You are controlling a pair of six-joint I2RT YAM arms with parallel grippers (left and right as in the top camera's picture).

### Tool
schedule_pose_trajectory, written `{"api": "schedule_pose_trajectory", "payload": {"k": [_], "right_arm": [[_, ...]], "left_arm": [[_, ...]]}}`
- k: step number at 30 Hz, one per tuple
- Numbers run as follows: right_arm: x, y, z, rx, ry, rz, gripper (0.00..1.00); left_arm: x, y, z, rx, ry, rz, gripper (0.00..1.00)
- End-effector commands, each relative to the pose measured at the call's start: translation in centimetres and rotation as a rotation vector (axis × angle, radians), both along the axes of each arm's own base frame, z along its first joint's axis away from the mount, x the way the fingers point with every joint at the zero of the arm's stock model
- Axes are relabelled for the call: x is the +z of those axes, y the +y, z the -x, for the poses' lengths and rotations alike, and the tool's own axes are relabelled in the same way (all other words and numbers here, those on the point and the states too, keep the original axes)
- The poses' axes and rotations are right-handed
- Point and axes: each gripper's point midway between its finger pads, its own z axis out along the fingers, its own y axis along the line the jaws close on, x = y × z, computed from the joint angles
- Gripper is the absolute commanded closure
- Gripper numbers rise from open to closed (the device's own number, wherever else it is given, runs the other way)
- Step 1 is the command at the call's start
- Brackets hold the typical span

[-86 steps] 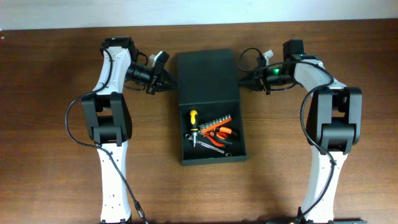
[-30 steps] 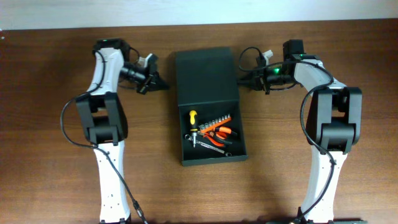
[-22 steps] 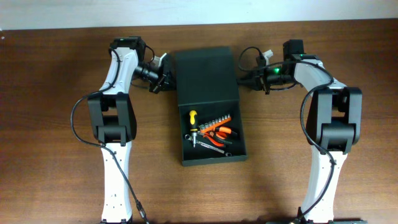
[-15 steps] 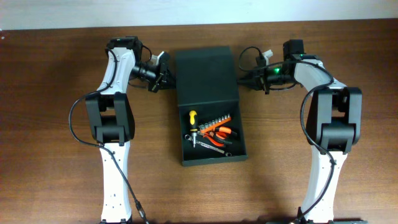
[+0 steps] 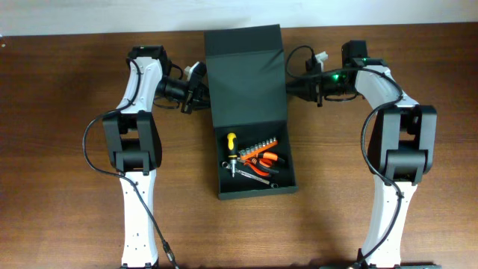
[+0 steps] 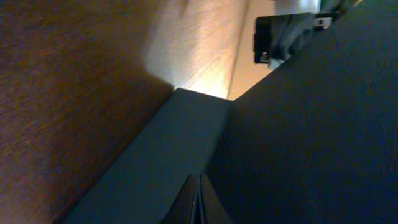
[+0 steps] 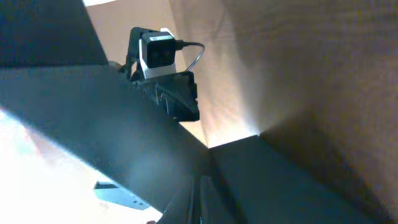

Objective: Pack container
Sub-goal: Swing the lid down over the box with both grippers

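The container is a dark box in the middle of the table with hand tools in its tray: a yellow-handled screwdriver, orange pliers and a row of bits. Its hinged lid is lifted off the table and tilts up toward the camera. My left gripper is shut, its tip against the lid's left edge. My right gripper is shut at the lid's right edge. In the left wrist view the closed fingers point into the dark lid. In the right wrist view the lid slants overhead.
Bare brown wood lies on both sides of the box and in front of it. The table's back edge and a pale wall run close behind the raised lid. Both arm bases stand near the front edge.
The lid, flat on the table behind the tray before, has swung upward. The left gripper came back in to the lid's left edge; the right gripper rose slightly with the lid.
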Motion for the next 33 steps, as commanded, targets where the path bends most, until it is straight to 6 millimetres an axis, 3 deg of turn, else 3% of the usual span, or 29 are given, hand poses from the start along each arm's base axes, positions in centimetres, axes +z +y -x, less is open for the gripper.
{"api": "schedule_pose_trajectory", "payload": {"k": [1, 10, 14, 17, 23, 27, 30, 33], "right_arm": [[4.4, 0.4, 0.4, 0.021, -0.07, -0.056, 0.96], [7.9, 0.5, 1.6, 0.027, -0.102, -0.052, 0.96], [9.5, 0.5, 3.6, 0.046, -0.116, -0.036, 0.96], [10.4, 0.5, 5.2, 0.066, -0.127, -0.03, 0.96], [11.1, 0.2, 9.3, 0.135, -0.115, 0.065, 0.96], [12.9, 0.2, 12.0, 0.186, -0.149, 0.071, 0.96], [14.0, 0.1, 13.0, 0.2, -0.187, 0.105, 0.96], [15.7, -0.2, 13.9, 0.2, -0.251, 0.134, 0.96]], "left_arm": [[2.6, -0.3, -0.3, 0.01, -0.076, 0.066, 0.98], [9.8, -0.2, 0.4, -0.005, -0.235, 0.03, 0.98], [13.2, -0.5, 1.7, -0.025, -0.3, -0.033, 0.98], [14.5, -0.8, 2.6, -0.036, -0.314, -0.087, 0.98], [18.1, -3.7, 5.3, -0.098, -0.39, -0.08, 0.98], [20.0, -6.2, 7.6, -0.156, -0.425, -0.063, 0.98], [21.2, -7.8, 9.3, -0.2, -0.461, -0.052, 0.98], [21.8, -8.2, 10.5, -0.229, -0.506, -0.109, 0.98]]}}
